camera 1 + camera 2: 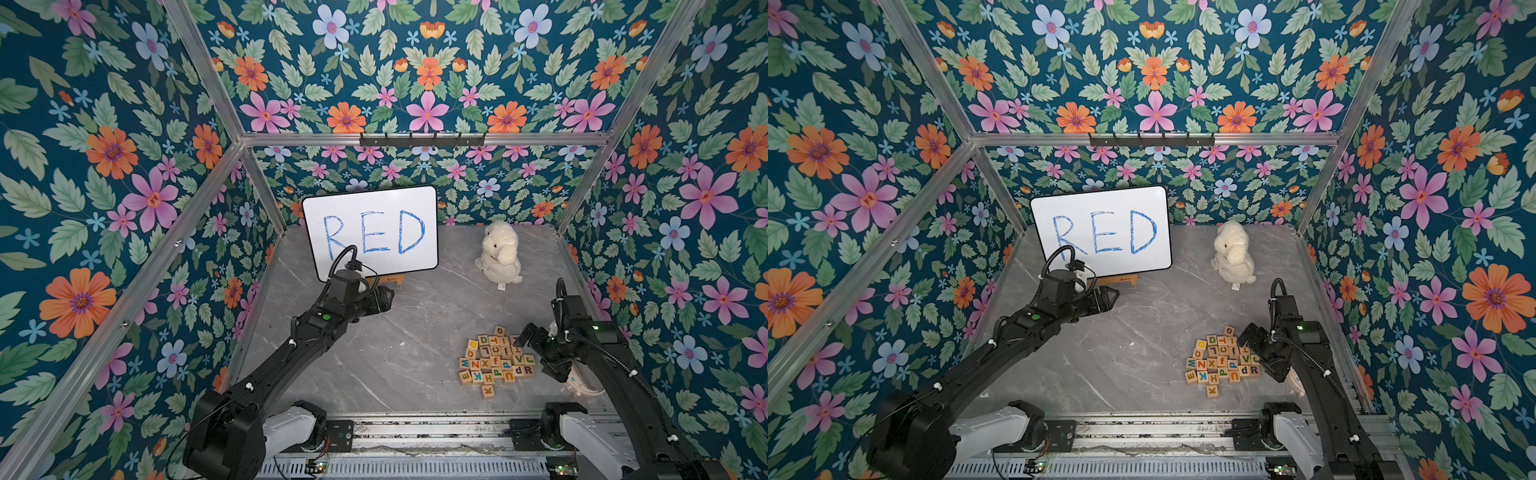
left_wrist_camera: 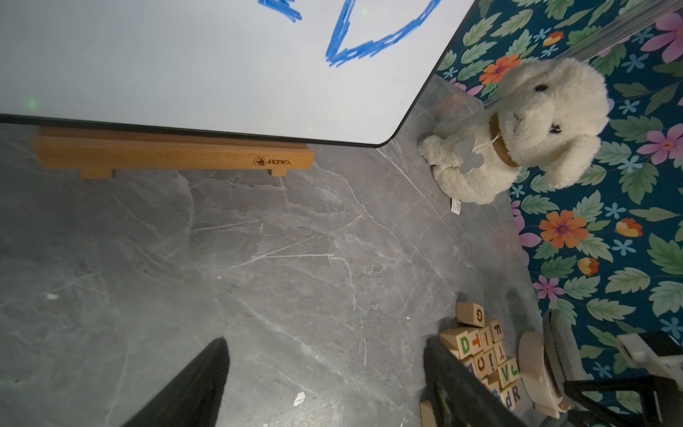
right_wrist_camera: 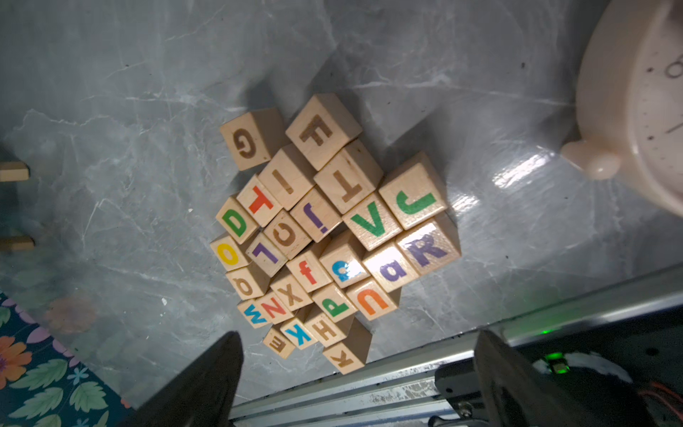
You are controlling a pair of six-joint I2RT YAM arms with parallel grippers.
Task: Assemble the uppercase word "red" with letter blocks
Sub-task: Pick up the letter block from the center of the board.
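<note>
blocks [image 1: 496, 361]: one tight cluster on the near side of the table [image 1: 374, 353], just beside the right claw [image 1: 540, 353]. no word is laid out yet.

r [image 3: 428, 251] is at the cluster's corner, purple face up, touching a [image 3: 393, 271] and j [image 3: 415, 201].

d [image 3: 234, 222], green face up, is on the opposite edge, between t [image 3: 260, 201] and o [image 3: 227, 253].

the only capital e [image 3: 277, 345] in view is brown, not red, and likely needs turning.

handling, judged: light, rigid, smooth wood, not fragile. grip across two opposite side faces. r has only adjacent sides free, so one finger must wedge in beside a neighbour.

cubes have no long axis. in both top views r and d read roughly upright, like the board [image 1: 374, 228].

right claw: wide, empty. left claw [image 1: 384, 296]: partly open, empty, well apart from the cluster.
</note>
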